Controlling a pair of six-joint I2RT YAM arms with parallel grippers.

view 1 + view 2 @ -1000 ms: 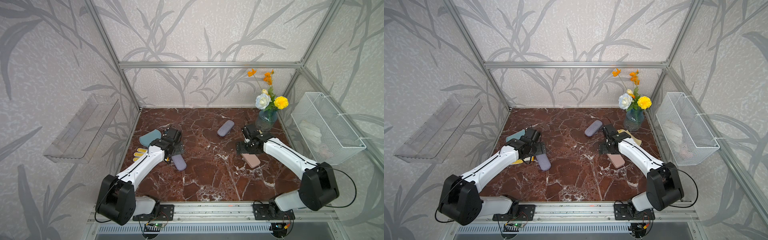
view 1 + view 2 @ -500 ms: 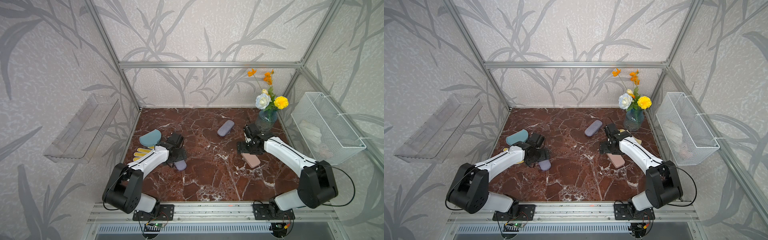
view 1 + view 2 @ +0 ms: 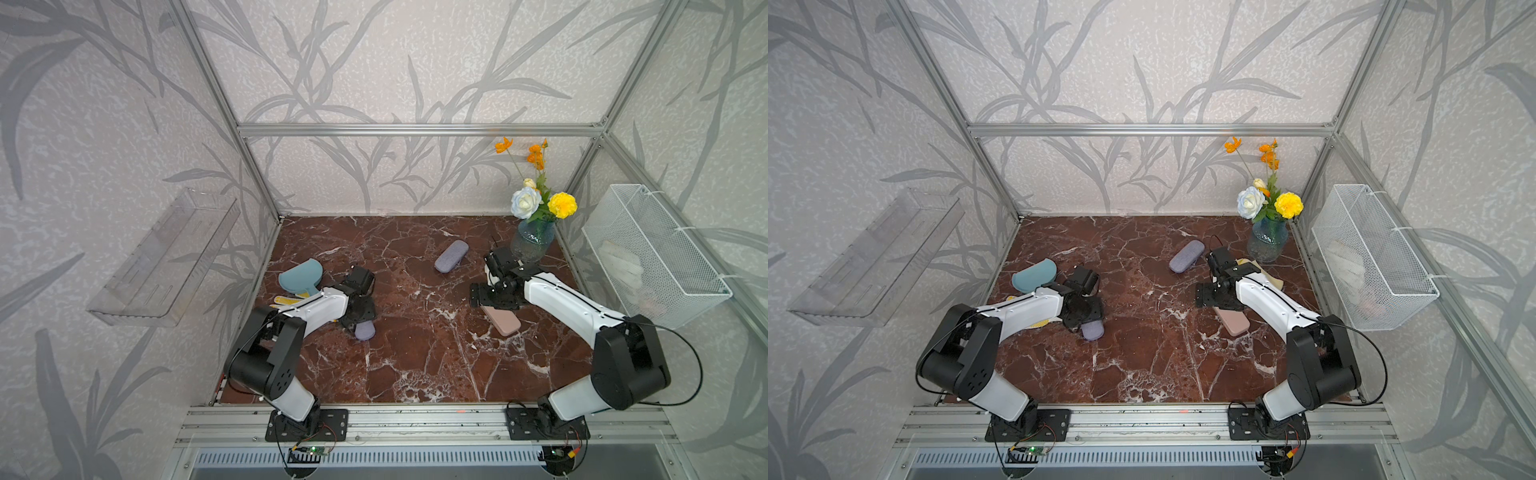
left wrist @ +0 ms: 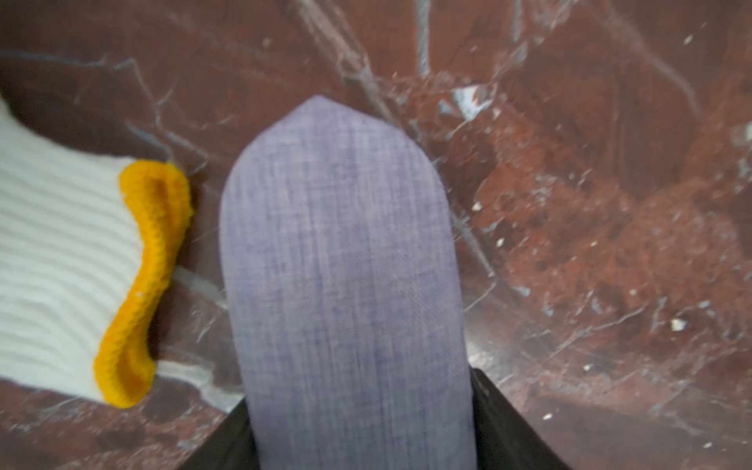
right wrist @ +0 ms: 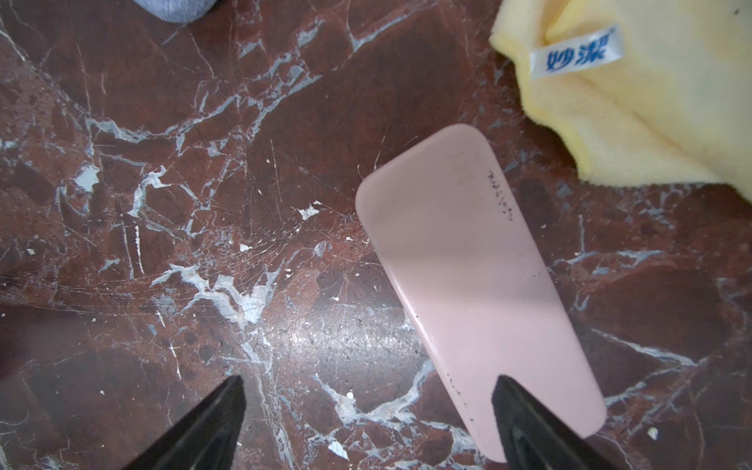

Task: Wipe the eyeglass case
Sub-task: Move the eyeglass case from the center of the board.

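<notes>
Top views: white wire-mesh basket (image 3: 681, 274) on the wall at frame right holds pale flat items, too blurry to ID. Blue glass vase (image 3: 532, 246), upper right of tabletop, holds white, yellow & orange flowers (image 3: 540, 199). Vs 1 s ago, L arm has dropped low & pulled back. L gripper (image 3: 360, 316), then beside the teal dustpan-like tool (image 3: 300, 275), now covers most of the lilac fabric eyeglass case (image 3: 365, 331), left of centre. R arm barely shifted.

Left wrist: lilac case runs out from between the black jaws, which are closing on both long sides. White ribbed cloth w/ orange edge (image 4: 61, 264) lies just beside it.

Right wrist: R gripper (image 5: 369, 380) is spread wide, holding nothing. Pink smooth eyeglass case (image 5: 468, 264) lies aslant under one fingertip, pale yellow cloth w/ white tag (image 5: 630, 114) near its far end.
</notes>
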